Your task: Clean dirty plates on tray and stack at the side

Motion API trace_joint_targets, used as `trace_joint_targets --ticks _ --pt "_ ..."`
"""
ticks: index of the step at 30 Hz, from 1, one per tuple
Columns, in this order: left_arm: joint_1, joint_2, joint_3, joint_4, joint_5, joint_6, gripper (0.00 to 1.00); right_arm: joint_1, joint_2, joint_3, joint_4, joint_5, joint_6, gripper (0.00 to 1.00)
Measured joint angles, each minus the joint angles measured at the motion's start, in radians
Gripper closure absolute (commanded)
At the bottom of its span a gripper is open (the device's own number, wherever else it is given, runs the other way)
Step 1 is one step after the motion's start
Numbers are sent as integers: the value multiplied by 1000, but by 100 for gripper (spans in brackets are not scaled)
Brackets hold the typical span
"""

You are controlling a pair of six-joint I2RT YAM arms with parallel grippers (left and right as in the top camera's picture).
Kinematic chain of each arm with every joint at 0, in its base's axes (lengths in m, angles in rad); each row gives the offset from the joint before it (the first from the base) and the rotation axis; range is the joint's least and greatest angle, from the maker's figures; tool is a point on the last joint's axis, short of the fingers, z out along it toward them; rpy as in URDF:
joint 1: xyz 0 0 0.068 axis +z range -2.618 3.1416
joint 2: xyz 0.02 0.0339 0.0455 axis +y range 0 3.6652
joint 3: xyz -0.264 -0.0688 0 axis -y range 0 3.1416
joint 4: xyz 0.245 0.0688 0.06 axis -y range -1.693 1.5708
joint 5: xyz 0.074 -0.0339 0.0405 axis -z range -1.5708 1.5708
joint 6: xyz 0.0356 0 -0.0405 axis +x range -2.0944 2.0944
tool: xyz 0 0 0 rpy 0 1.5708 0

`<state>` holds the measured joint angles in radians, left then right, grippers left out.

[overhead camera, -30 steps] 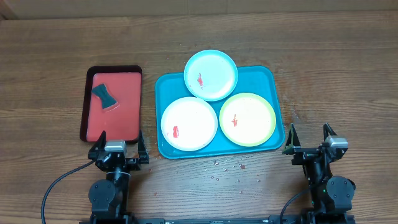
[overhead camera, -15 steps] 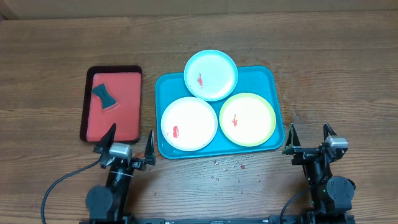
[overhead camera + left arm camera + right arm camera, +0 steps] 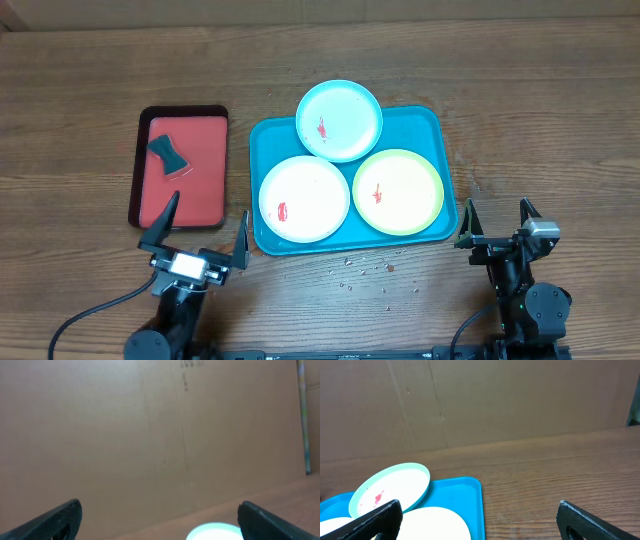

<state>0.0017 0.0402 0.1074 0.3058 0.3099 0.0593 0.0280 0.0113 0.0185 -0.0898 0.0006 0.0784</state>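
Observation:
The turquoise tray [image 3: 432, 133] lies at the table's middle and shows in the right wrist view [image 3: 454, 494]. On it are a light blue plate [image 3: 340, 121] leaning over the far rim, a white plate [image 3: 304, 199] and a yellow-green plate [image 3: 398, 191], each with red smears. The light blue plate also shows in the right wrist view [image 3: 390, 489] and at the bottom of the left wrist view [image 3: 212, 532]. My left gripper [image 3: 200, 228] is open and empty, raised near the tray's front left corner. My right gripper [image 3: 497, 218] is open and empty, right of the tray.
A red tray with a dark rim [image 3: 183, 163] lies left of the turquoise tray, with a dark sponge [image 3: 168, 154] on it. Small crumbs [image 3: 372, 272] are scattered on the wood in front of the turquoise tray. A brown cardboard wall [image 3: 480, 400] stands behind the table.
My left gripper has risen and tilted up, its fingers spreading wider in the overhead view. The right arm and the plates have not moved.

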Motion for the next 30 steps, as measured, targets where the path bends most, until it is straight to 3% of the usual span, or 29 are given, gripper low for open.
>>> trace_joint_targets --ticks 6,11,14,19,25,30 --pt "0 175 323 -262 -41 68 0 0 0 0 0 0 0 0" --pt "0 490 658 -565 -70 83 0 0 0 0 -1 0 0 0" --pt "0 696 837 -717 -14 91 0 0 0 0 0 0 0 0" --pt "1 940 1003 -848 52 102 0 0 0 0 0 0 0 0" --pt "80 1176 1207 -1002 -188 -60 0 0 0 0 -1 0 -1 0" --pt "137 1292 1248 -1053 -251 -158 0 0 0 0 0 0 -1 0"
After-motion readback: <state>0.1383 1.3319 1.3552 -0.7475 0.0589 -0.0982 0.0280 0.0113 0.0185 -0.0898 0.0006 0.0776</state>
